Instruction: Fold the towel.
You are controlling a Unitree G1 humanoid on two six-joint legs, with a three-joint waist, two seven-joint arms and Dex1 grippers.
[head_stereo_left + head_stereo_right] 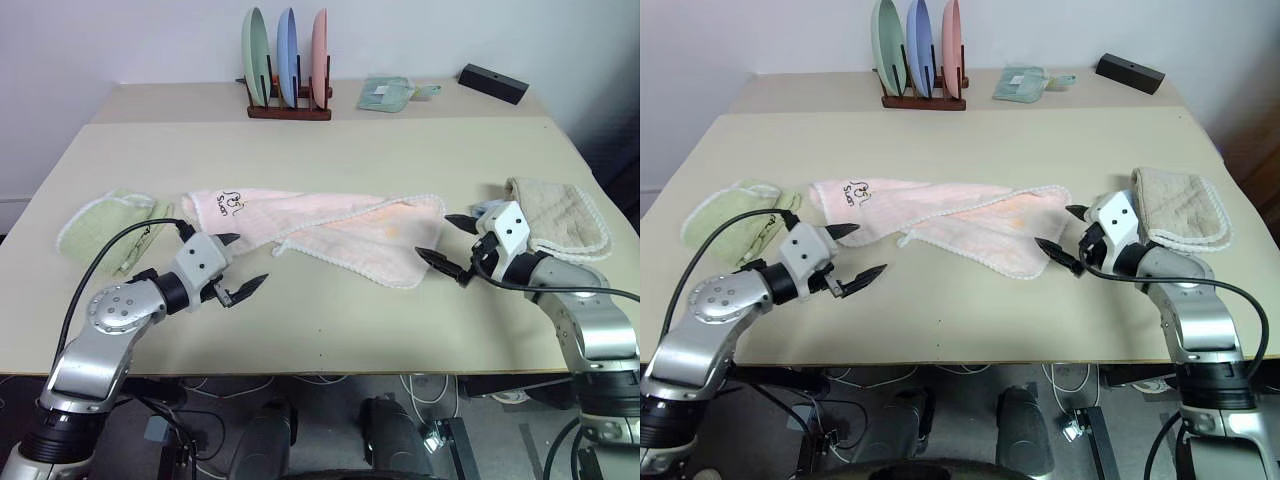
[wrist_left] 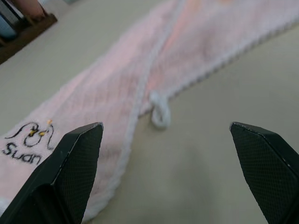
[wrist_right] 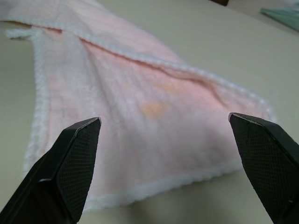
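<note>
Pink towel (image 1: 330, 228) lay rumpled across the middle of the beige table (image 1: 320, 140), stretched between the two arms, partly folded over itself so that one scalloped white edge ran diagonally along its length. Its embroidered dark mark (image 1: 228, 204) sat near the end closest to the left arm, and a small white loop (image 2: 160, 112) stuck out from the edging partway along. A faint orange patch (image 3: 153, 109) showed on the half nearer the right arm.

Left gripper (image 1: 236, 266) hovered just above the table at the marked end of the towel, its two black fingers spread wide and grasping nothing; one fingertip (image 2: 79, 154) hung over the cloth's edge, the other over bare tabletop. Right gripper (image 1: 446, 240) hung at the opposite end, just beside the towel's corner, likewise released with its fingers far apart and nothing between them.

A light green towel (image 1: 105, 225) lay bunched near the left arm, just beside the pink one. A beige towel with white trim (image 1: 556, 215) lay folded by the right arm. At the far edge stood a wooden rack holding three plates (image 1: 288, 70), green, blue and pink, upright. Near it lay a small mint cloth (image 1: 385, 92) and a black rectangular block (image 1: 493, 82).
</note>
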